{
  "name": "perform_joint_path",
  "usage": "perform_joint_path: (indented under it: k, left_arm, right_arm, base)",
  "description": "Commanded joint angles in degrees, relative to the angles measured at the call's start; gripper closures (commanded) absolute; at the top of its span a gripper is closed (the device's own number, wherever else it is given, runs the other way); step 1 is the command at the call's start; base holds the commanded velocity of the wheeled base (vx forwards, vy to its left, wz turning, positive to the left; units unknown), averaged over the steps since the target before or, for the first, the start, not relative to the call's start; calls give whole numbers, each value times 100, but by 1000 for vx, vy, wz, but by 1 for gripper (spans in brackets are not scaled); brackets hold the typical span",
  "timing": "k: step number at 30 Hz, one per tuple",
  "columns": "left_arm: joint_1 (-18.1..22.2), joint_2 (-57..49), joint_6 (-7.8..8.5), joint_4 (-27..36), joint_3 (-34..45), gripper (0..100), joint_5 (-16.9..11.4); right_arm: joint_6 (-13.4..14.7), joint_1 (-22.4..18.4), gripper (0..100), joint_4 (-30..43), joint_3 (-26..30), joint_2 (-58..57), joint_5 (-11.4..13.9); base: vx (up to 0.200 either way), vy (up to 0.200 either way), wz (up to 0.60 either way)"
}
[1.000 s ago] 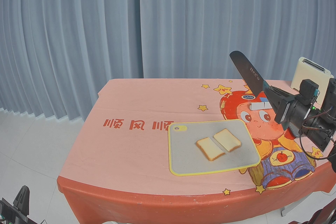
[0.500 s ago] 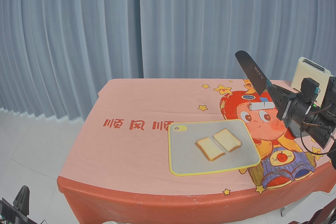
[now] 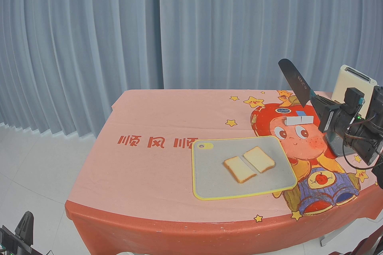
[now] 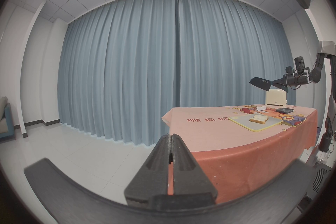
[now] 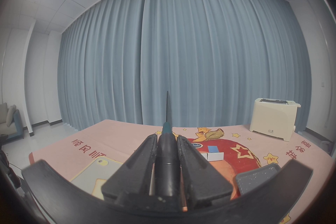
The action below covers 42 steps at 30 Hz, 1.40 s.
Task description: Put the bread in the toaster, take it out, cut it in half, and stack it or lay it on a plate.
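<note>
Now the right gripper point(image 3: 316, 101) is clamped on the knife point(image 3: 294, 78), handle between both fingers. In the right wrist view the handle sits in the gripper point(image 5: 167, 139) and the blade point(image 5: 167, 109) shows edge-on as a thin line, so I cannot read its shape there. From the head view the blade slants up toward the far left, well above the table point(image 3: 151, 184) and touching nothing.

The bread point(image 3: 249, 164) lies on the board point(image 3: 203, 180) as two halves, flat, side by side, with a narrow gap between them. The board sits near the front edge, right of centre. In the right wrist view one board corner point(image 5: 94, 172) shows, with the rest hidden by the gripper.

The toaster point(image 3: 353, 82) stands at the far right. The arm cuts off its lower part, and I cannot make out what is in its slot. A small white block point(image 3: 299, 120) lies between board and toaster. A dark tray point(image 5: 255, 175) lies near the arm, mostly covered; I cannot tell whether it is the plate.

The left gripper point(image 4: 170, 139) hangs low, off the table's left front, fingers pressed together on nothing. Its tip point(image 3: 24, 224) shows at the corner of the head view, cut off.
</note>
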Motion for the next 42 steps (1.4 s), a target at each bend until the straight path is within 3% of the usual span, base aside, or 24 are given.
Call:
perform_joint_path:
  k: [1, 42]
  left_arm:
    - [2, 8, -1, -2, 101, 100, 4]
    - [2, 8, -1, -2, 101, 100, 4]
  right_arm:
    - [0, -21, 100, -7, -4, 37, 5]
    - [0, -241, 100, 2, -57, 63, 67]
  base:
    - [0, 0, 0]
    - [0, 0, 0]
